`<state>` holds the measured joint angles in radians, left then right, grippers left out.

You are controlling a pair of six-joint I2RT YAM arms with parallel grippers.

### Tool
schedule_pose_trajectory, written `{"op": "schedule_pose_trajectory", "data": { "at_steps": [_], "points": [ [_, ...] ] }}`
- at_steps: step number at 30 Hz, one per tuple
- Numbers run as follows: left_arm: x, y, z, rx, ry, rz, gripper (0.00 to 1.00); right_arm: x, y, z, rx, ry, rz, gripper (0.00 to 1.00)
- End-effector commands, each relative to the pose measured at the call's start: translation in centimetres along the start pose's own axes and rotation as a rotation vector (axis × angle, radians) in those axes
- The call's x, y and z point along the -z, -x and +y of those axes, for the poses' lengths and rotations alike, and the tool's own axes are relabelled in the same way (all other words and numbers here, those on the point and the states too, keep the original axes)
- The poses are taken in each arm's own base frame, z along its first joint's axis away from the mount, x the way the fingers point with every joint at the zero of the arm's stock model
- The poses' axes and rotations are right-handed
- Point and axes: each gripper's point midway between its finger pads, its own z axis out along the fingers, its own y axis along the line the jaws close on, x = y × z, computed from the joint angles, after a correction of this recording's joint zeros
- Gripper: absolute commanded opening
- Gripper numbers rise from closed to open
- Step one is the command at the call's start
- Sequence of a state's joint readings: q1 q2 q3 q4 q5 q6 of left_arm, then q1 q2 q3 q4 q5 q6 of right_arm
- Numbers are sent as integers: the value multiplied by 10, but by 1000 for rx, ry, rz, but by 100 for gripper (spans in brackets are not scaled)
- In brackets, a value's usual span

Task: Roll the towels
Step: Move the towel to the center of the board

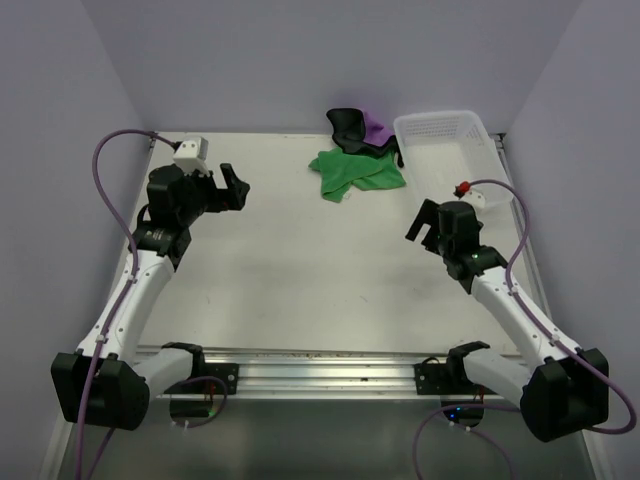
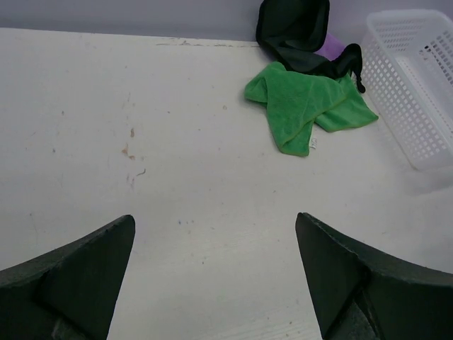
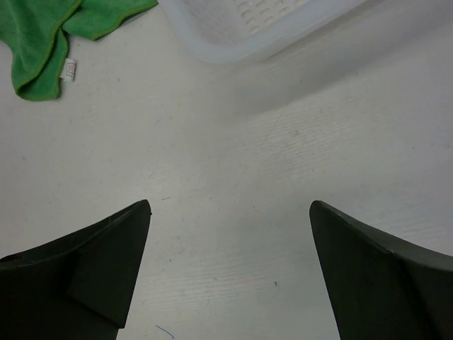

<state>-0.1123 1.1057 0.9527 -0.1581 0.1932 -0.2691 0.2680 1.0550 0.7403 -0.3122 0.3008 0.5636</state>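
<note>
A crumpled bright green towel (image 1: 355,173) lies at the back of the table, right of centre. Behind it, bunched against the back wall, is the purple towel (image 1: 377,128), its black back (image 1: 348,125) mostly showing. In the left wrist view the green towel (image 2: 304,106) sits far ahead to the right, the purple and black towel (image 2: 297,32) beyond it. The right wrist view catches only a corner of the green towel (image 3: 42,42). My left gripper (image 1: 236,186) hovers open over bare table at the left. My right gripper (image 1: 422,224) is open too, near the basket, holding nothing.
A white plastic lattice basket (image 1: 450,140) stands at the back right, touching the towels' right side; its wall (image 3: 233,28) lies just ahead of my right gripper. A white-and-red cable mount sits on my right wrist. Purple walls close off the back and sides.
</note>
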Motion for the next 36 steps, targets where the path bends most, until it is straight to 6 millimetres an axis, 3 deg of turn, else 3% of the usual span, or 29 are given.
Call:
{"op": "schedule_pose_trajectory", "data": {
  "at_steps": [1, 10, 12, 14, 17, 18, 19, 20, 21, 22, 23, 24, 25, 26, 27, 28, 29, 30, 31, 32, 36],
  "points": [
    [1, 11, 1, -13, 15, -34, 100, 3, 15, 1, -65, -27, -44, 99],
    [0, 10, 4, -1, 33, -21, 100, -3, 6, 7, 55, 31, -10, 99],
    [1, 9, 1, 5, 19, -21, 100, -4, -1, 19, 102, 108, 27, 99],
    [2, 10, 0, 13, 14, -28, 100, 0, -12, 44, 117, 250, 84, 99],
    [1, 10, 0, 15, 15, -25, 100, 7, -2, 81, 105, 400, 54, 99],
    [2, 9, 0, 15, 16, -22, 100, 8, -10, 96, 140, 432, 70, 99],
    [2, 10, 0, 13, 18, -25, 100, 8, -8, 105, 163, 430, 57, 99],
    [3, 11, 1, 11, 25, -30, 100, 13, 8, 123, 197, 449, 18, 99],
    [4, 11, 2, 13, 29, -31, 100, 0, -2, 127, 229, 407, 54, 99],
    [5, 12, 2, 12, 30, -35, 100, 1, -3, 142, 247, 424, 64, 99],
    [5, 12, 1, 12, 30, -33, 100, 0, 16, 161, 224, 438, 42, 97],
    [5, 13, 2, 12, 31, -36, 100, -6, 17, 169, 216, 435, 51, 92],
    [5, 12, 2, 15, 30, -35, 100, -29, 6, 173, 220, 395, 85, 89],
    [4, 11, 2, 15, 34, -32, 100, -34, 23, 189, 203, 403, 52, 86],
    [4, 10, 3, 16, 40, -26, 100, -43, 24, 199, 209, 401, 52, 84],
    [3, 9, 5, 16, 49, -19, 100, -76, 3, 197, 238, 346, 101, 83],
    [3, 10, 8, 16, 65, -20, 100, -82, 19, 214, 238, 348, 76, 82],
    [4, 9, 9, 16, 72, -15, 100, -99, 13, 216, 248, 323, 99, 81],
    [4, 9, 10, 14, 77, -16, 100, -129, -11, 212, 278, 268, 159, 79],
    [4, 10, 11, 14, 81, -19, 100, -137, 1, 224, 285, 254, 150, 77],
    [8, 13, 8, 10, 76, -30, 100, -181, -14, 237, 320, 219, 175, 74]
  ]
}}
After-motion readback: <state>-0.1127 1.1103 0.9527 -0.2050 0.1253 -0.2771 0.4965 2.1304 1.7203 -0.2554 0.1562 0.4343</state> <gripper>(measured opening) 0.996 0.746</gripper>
